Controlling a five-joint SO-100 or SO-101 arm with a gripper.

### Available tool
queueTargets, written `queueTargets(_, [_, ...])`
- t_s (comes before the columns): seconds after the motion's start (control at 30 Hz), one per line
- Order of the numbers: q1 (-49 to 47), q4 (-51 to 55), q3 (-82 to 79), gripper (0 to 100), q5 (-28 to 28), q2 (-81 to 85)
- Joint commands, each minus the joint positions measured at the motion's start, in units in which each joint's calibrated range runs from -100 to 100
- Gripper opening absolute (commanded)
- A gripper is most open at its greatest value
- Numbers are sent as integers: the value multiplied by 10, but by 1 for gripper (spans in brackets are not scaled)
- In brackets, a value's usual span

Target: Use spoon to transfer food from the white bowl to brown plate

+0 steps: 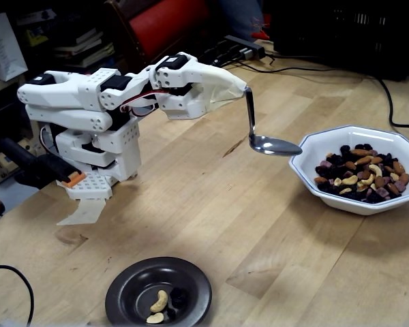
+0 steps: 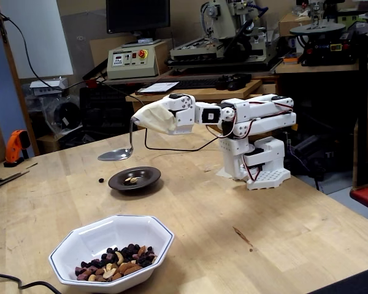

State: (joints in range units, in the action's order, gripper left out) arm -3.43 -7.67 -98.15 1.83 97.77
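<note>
The pincer [image 1: 238, 87], wrapped in tape, grips the spoon [image 1: 273, 145]. The empty spoon hangs just outside the white bowl's [image 1: 307, 178] rim. The brown plate [image 1: 123, 300] sits well apart, across open surface [image 1: 259, 238].

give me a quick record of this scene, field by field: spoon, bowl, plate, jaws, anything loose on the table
spoon: empty, held in the air, its tip beside the white bowl's rim
white bowl: holds mixed nuts and dried fruit
brown plate: a few pieces in its centre
gripper: jaws hidden under off-white tape, state unclear
stray piece: small dark bit on the table beside the plate
</note>
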Motion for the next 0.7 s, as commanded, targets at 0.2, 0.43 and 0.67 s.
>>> queueTargets(0.2, [-3,71,-3,4,0,14])
queueTargets(0.43, [-7,118,-3,4,-1,13])
queueTargets(0.67, [-7,123,-3,4,-1,14])
